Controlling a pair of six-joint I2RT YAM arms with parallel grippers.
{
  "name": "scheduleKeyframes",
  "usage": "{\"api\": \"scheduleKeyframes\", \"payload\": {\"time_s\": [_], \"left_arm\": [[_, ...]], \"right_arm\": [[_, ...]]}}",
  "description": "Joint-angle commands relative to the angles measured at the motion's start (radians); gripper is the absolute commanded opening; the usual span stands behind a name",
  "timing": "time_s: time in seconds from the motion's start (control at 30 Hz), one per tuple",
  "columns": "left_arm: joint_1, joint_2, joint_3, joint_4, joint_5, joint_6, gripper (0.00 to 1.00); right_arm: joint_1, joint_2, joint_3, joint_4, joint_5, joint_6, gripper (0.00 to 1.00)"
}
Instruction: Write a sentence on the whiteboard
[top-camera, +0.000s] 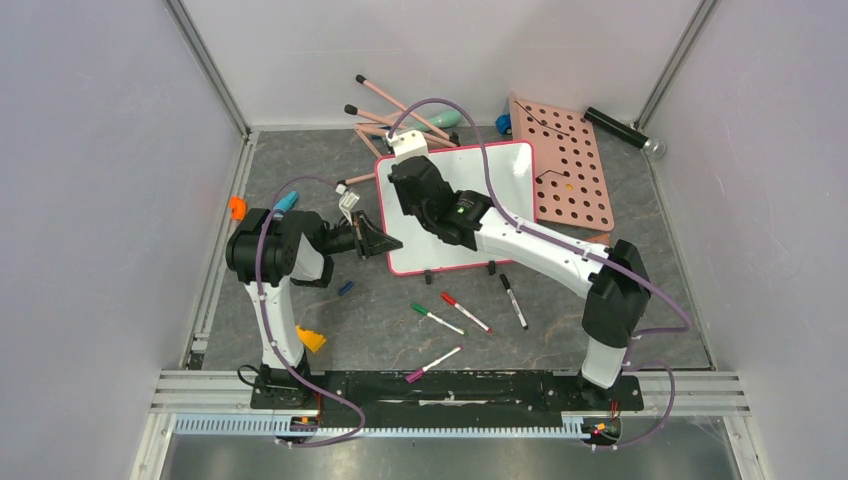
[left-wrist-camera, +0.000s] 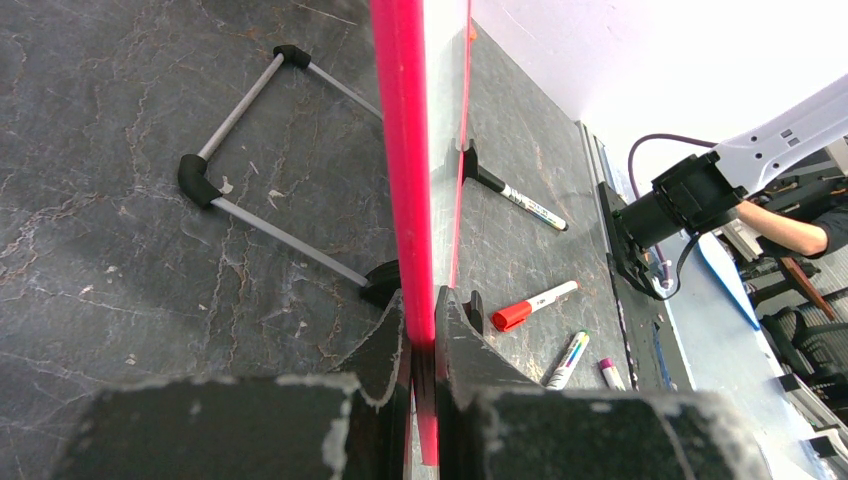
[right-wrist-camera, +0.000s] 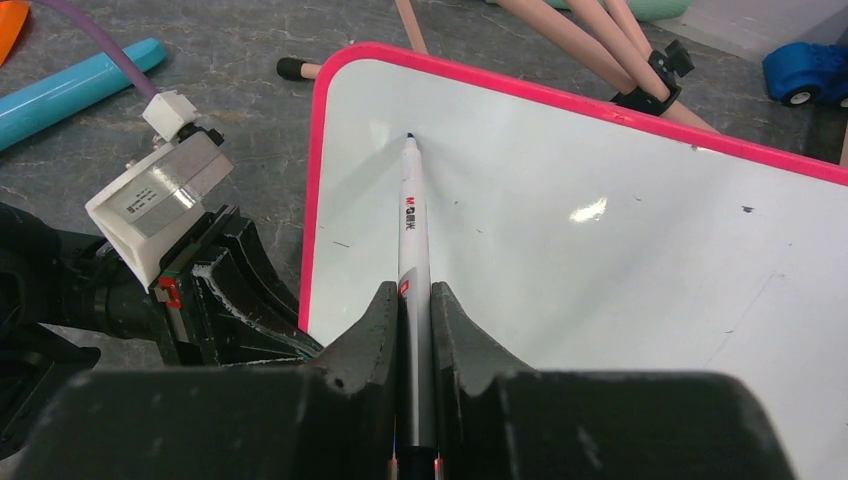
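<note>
1. Your right gripper (right-wrist-camera: 415, 300) sits nearest the lens in the right wrist view. Its fingers are pinched together on the barrel of a marker (right-wrist-camera: 410, 220). The pen points to 12 o'clock, with its tip on or just off the whiteboard (right-wrist-camera: 600, 260), close to the rounded corner at 11 o'clock.
2. Your left gripper (left-wrist-camera: 420, 310) is clamped on the board's pink rim, one finger on each face. In the top view that hold sits at about 8 o'clock on the board.
3. From above, the whiteboard lies mid-table, at 12 o'clock from the arm bases. The pink pegboard (top-camera: 570, 175) is just beside it at 3 o'clock, and the loose markers (top-camera: 465, 312) lie at 6 o'clock.
4. You have no stroke of the sentence to show yet. The white face carries only a few dark specks, so I judge the writing to be at its very start.
5. Expect the board to be stiff, light and glossy, so it will likely slide or rock under pen pressure. The rim is the sensible place to hold it.
6. The marker looks slim and smooth, and it reaches well past the fingers. Press gently, or it may twist in the grip.
</note>
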Motion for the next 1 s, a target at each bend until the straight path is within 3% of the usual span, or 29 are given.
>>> {"api": "scheduleKeyframes", "payload": {"time_s": [0.0, 0.97], "left_arm": [[0.002, 0.045, -0.006, 0.060, -0.076, 0.247, 0.02], [0.002, 0.046, -0.007, 0.060, -0.079, 0.249, 0.02]], "right_arm": [[-0.003, 0.007, 0.046, 0.019, 0.038, -0.007, 0.00], [-0.009, 0.029, 0.022, 0.010, -0.054, -0.031, 0.00]]}}
